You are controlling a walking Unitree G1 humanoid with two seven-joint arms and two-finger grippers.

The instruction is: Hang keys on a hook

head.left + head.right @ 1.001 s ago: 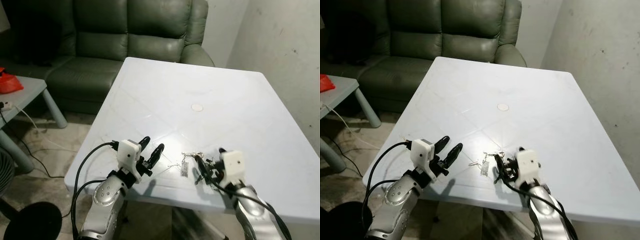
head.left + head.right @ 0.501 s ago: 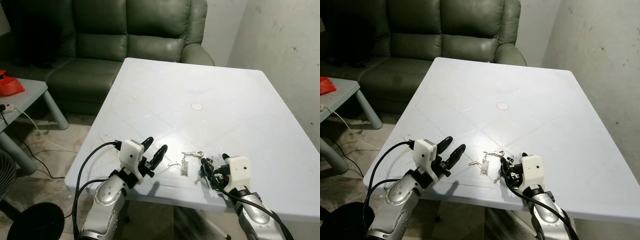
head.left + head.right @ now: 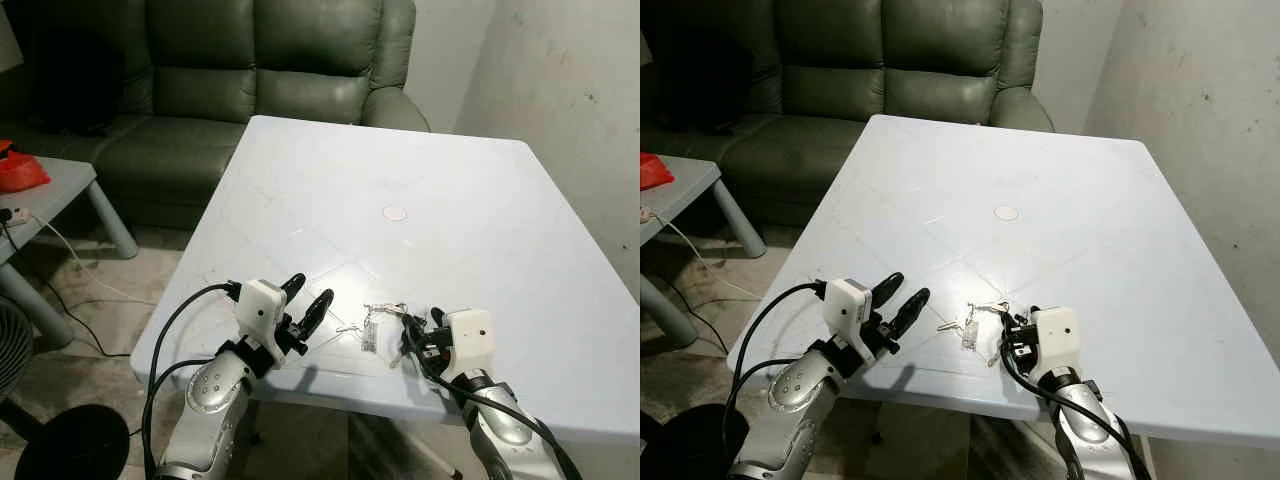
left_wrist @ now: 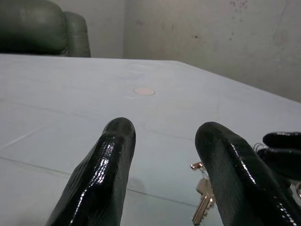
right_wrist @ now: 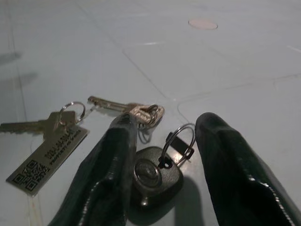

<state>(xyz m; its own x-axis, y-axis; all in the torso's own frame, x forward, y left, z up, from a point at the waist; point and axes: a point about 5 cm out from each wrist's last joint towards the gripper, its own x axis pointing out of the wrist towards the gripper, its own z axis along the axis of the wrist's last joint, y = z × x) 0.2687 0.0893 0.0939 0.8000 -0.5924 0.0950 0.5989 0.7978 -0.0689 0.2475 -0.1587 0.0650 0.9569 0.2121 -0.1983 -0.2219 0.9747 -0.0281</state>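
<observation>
Right wrist view: the right gripper [image 5: 162, 165] is seen with its fingers spread, straddling the keys [image 5: 141, 146] that lie flat on the white table [image 3: 430, 210] near its front edge. A dark fob with a ring sits in the gap between the fingers, a silver key lies just beyond it, and a tagged key with a printed label is spread out to one side. Nothing is gripped yet.

For a sound pick-up, the fingers are best lowered until the tips touch the table, centred on the fob or its ring, and then closed slowly so that the bunch is not pushed away; the flat keys are judged likely to slide on the smooth surface. The trailing tag should be allowed to hang free once the bunch is lifted.

Just beside the keys, the left gripper [image 3: 306, 302] is held above the table with its fingers apart, empty. Farther off, a small round disc [image 3: 395, 213] lies mid-table, and beyond the table stands a green sofa [image 3: 250, 70].
</observation>
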